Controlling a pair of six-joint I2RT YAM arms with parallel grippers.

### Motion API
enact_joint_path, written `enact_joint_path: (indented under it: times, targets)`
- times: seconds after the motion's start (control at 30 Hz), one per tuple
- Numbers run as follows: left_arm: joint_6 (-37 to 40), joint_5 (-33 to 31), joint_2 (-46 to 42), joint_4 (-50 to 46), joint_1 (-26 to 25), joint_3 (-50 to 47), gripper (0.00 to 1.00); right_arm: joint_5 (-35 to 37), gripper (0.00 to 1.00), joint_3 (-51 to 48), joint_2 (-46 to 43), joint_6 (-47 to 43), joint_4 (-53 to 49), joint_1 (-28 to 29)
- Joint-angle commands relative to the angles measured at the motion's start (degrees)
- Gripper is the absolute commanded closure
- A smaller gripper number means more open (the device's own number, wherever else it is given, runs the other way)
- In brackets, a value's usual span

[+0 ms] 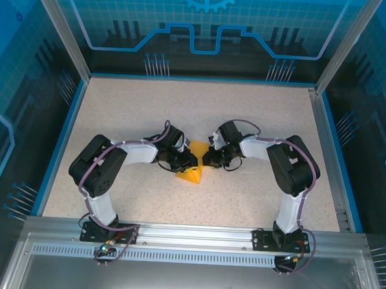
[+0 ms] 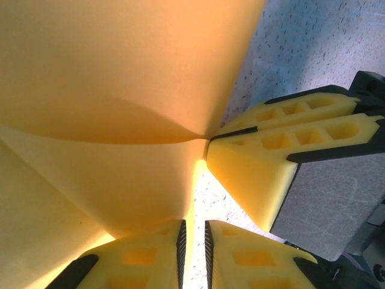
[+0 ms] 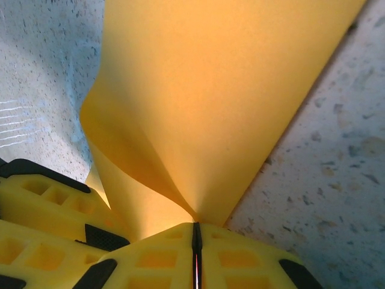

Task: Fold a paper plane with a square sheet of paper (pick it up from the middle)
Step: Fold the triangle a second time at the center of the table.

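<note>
1. My left gripper [image 2: 194, 256], nearest the lens: yellow fingers part open at the edge of the square sheet of paper [image 2: 120, 66], which runs down into the narrow gap between them.
2. My right gripper [image 3: 195, 250]: fingers pressed together, pinching the same sheet at a gathered point just beside the left gripper.
3. Sheet, location: mid-table [image 1: 259, 122], held by the right gripper only. Whether its lower corner touches the surface, I cannot tell.
4. Handling, my judgement: the centre crease is forming. Once the left gripper has closed too, I should draw both pinches apart evenly and level, so the thin paper creases straight without tearing or slipping.
5. Count: one sheet; two grippers; one table.
</note>
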Motion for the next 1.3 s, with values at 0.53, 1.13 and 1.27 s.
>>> enact_joint_path:
  times: [0.53,1.13,1.27]
  targets:
    - [1.55,1.32,2.20,-1.99,-0.20,1.42,0.81,0.37,0.90,1.91,2.03,-1.20,-2.04,0.01]
    - [1.64,-0.25,2.47,-3.22,-0.11,1.05,0.81,1.01,0.90,2.14,2.29,-1.22,-2.72,0.01]
    - [1.43,-0.81,2.49,-3.42,-0.14,0.88,0.81,1.13,0.90,2.18,2.40,-1.31,-2.72,0.00]
